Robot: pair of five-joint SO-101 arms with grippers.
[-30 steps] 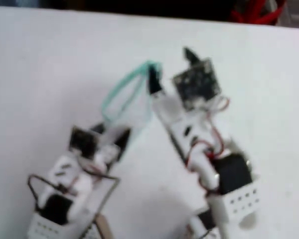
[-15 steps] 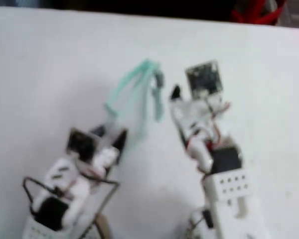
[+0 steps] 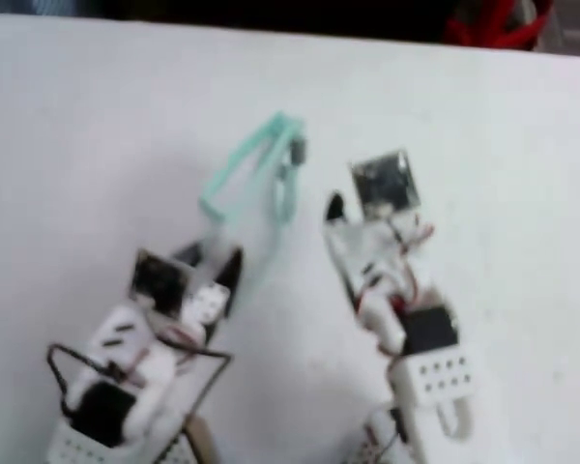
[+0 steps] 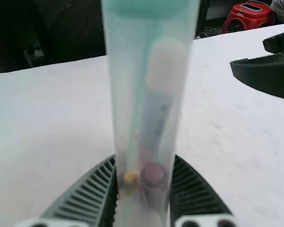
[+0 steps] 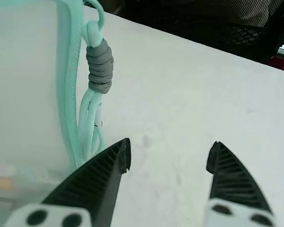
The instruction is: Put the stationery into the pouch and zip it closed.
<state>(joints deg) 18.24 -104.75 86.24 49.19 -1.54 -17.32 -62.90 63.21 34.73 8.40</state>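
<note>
Our right gripper [image 5: 168, 158], jaws wide, has drawn back from the grey-wrapped mint zip cord [image 5: 99, 64] beside one jaw, while our left gripper [image 4: 143, 165] clamps the translucent mint-edged pouch [image 4: 149, 85], still unzipped.

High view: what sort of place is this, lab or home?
Probably a lab or workshop bench: a plain white table, a left arm and right arm side by side at it, and what looks like a mesh chair behind.
</note>
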